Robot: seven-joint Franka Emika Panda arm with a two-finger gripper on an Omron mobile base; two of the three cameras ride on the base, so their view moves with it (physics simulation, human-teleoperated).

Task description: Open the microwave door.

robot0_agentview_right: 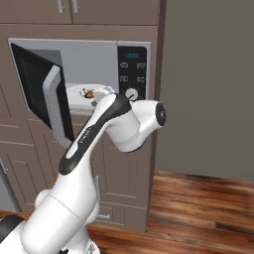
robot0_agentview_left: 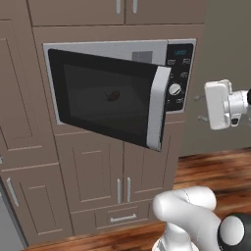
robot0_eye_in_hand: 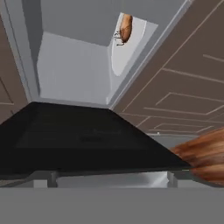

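Note:
The microwave door (robot0_agentview_left: 105,98) stands partly open, swung out from its left hinge, with its silver bar handle (robot0_agentview_left: 158,108) on the free edge. My gripper (robot0_agentview_left: 198,108) hovers to the right of that handle, in front of the control panel (robot0_agentview_left: 177,73), fingers apart and holding nothing. From the right base view, the door (robot0_agentview_right: 34,82) and handle (robot0_agentview_right: 53,106) angle outward, and my arm hides the hand. In the hand view the black door panel (robot0_eye_in_hand: 87,140) spreads above my gripper (robot0_eye_in_hand: 112,178), with the silver handle edge (robot0_eye_in_hand: 109,180) low between the fingertips (robot0_eye_in_hand: 52,177).
Inside the microwave cavity (robot0_eye_in_hand: 70,65) a white plate (robot0_agentview_right: 82,93) carries a brown food item (robot0_eye_in_hand: 126,27). Brown cabinet doors (robot0_agentview_left: 93,181) surround the microwave. A grey wall (robot0_agentview_right: 208,84) and wood floor (robot0_agentview_right: 198,198) lie to the right.

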